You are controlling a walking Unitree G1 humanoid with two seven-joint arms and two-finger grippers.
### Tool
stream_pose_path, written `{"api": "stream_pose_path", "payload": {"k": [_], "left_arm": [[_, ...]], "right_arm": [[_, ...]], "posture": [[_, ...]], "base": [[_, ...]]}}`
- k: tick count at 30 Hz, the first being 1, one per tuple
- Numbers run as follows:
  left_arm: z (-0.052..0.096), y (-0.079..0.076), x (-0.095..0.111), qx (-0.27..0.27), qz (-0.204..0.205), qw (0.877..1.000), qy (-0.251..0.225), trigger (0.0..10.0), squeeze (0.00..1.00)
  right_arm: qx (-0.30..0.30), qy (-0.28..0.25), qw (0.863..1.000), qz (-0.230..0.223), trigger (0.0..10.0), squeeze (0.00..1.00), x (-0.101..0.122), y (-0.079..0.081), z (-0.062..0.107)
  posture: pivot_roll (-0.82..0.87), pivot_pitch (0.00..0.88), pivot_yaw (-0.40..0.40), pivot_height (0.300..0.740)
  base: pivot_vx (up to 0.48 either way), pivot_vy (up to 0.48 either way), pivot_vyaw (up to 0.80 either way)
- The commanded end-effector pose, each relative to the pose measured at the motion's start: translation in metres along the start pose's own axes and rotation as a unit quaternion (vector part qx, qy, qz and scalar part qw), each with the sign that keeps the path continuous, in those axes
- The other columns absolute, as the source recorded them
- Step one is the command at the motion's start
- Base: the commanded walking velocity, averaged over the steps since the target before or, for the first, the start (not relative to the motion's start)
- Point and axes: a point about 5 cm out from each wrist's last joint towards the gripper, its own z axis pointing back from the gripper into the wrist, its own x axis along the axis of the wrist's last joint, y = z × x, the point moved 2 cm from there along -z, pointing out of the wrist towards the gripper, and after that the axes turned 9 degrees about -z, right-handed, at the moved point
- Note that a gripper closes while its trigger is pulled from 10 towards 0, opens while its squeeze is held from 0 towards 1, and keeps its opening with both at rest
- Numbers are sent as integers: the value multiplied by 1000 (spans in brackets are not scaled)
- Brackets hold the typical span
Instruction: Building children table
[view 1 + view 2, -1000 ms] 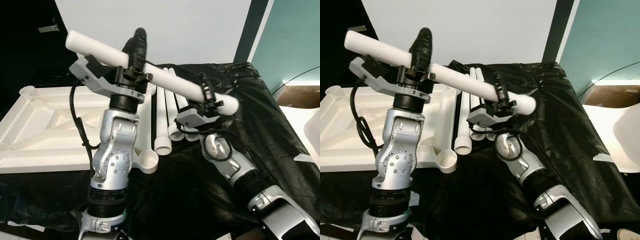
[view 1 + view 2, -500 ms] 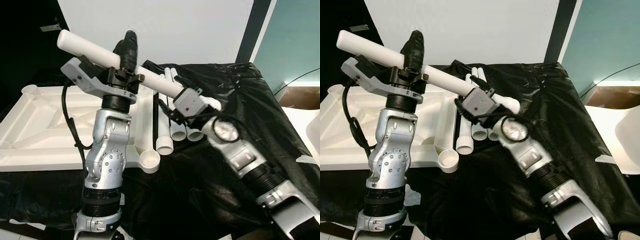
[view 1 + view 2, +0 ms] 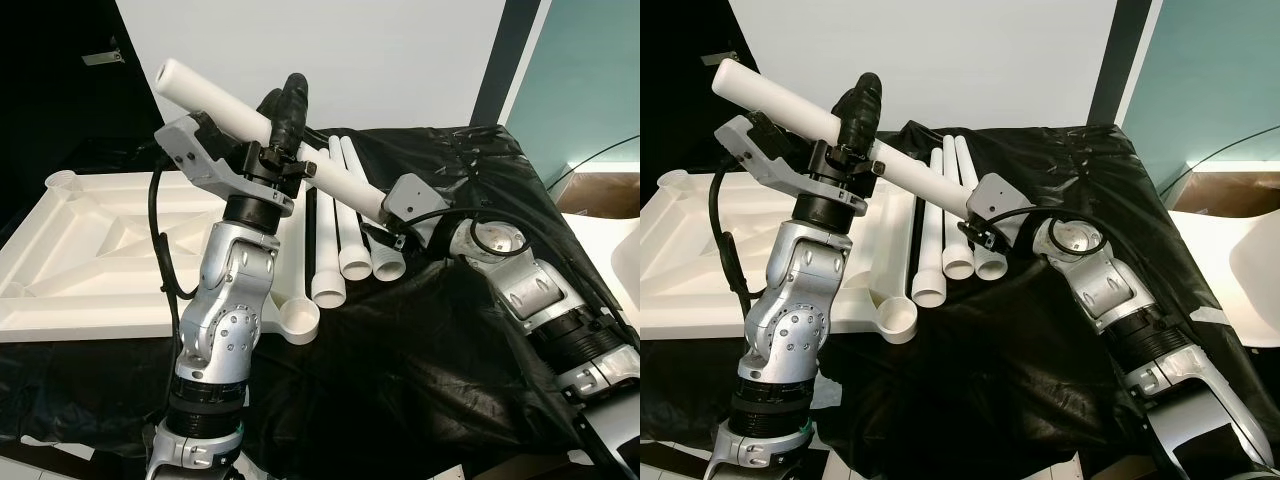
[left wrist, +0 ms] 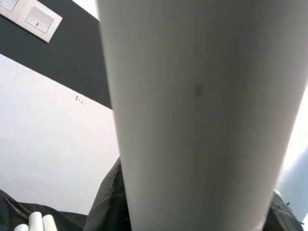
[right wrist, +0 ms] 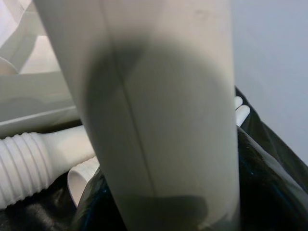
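Note:
A long white table leg is held aslant in the air above the table. My left gripper is shut on its middle, black fingers wrapped round it. My right gripper is at the leg's lower end, shut on it, with the wrist camera housing covering that end. Up close the leg is a broad white tube, and so is the leg seen from my right wrist. The white tabletop lies upside down on the left, with a round corner socket near the front. Three more white legs lie side by side behind my right gripper.
A crumpled black cloth covers the work surface and drops off at the right. A cardboard box and a white object stand at the far right. A white wall rises behind.
My right arm has swung over and turned from under the leg to its lower end. The left arm has shifted the leg slightly to the right.

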Motion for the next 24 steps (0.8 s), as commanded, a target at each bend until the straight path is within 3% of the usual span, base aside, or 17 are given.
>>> {"api": "stream_pose_path", "payload": {"k": [1,2,3,7,9,10,11,13,15,17,18,19,24], "left_arm": [[-3,-9,23,-50,-13,997,-61,549,0],[-3,-9,23,-50,-13,997,-61,549,0],[-3,-8,23,-47,-16,997,-61,10000,1000],[-3,-5,26,-34,-28,997,-62,10000,1000],[-5,-3,26,-25,-17,998,-59,10000,1000],[-6,-4,27,-29,-9,998,-60,10000,0],[-7,-7,28,-37,-3,997,-61,10000,0],[-7,-7,28,-37,-3,997,-61,10000,0],[-9,-11,27,-50,4,997,-57,10000,0],[-9,-11,27,-50,4,997,-57,10000,0],[-9,-11,26,-49,6,997,-53,10000,0],[-9,-11,25,-49,7,997,-51,10000,0],[-9,-11,22,-45,10,998,-48,10000,0]], "right_arm": [[46,-1,999,-12,0,0,1,18,-6],[46,-1,999,-12,0,0,1,18,-6],[42,-2,999,-14,0,0,3,17,-7],[15,-15,1000,-16,0,0,10,17,-12],[-51,-27,998,-1,0,0,17,12,-21],[-83,-31,996,12,0,0,19,10,-24],[-118,-35,992,23,0,0,21,8,-27],[-118,-35,992,23,0,0,21,8,-27],[-207,-39,974,89,0,0,25,7,-32],[-207,-39,974,89,0,0,25,7,-32],[-248,-49,958,139,0,0,28,8,-33],[-264,-54,950,157,0,0,30,10,-33],[-304,-65,931,190,0,0,22,20,-36]], "posture": [[33,0,54,740],[33,0,54,740],[33,0,54,740],[31,0,58,740],[22,0,64,740],[22,0,64,740],[21,0,67,740],[21,0,67,740],[17,0,74,740],[17,0,74,740],[18,0,76,740],[18,0,76,740],[24,0,74,740]], "base": [[0,0,0],[0,0,0],[0,0,0],[0,0,0],[0,0,0],[0,0,0],[0,0,0],[0,0,0],[0,0,0],[0,0,0],[0,0,0],[0,0,0],[0,0,0]]}}
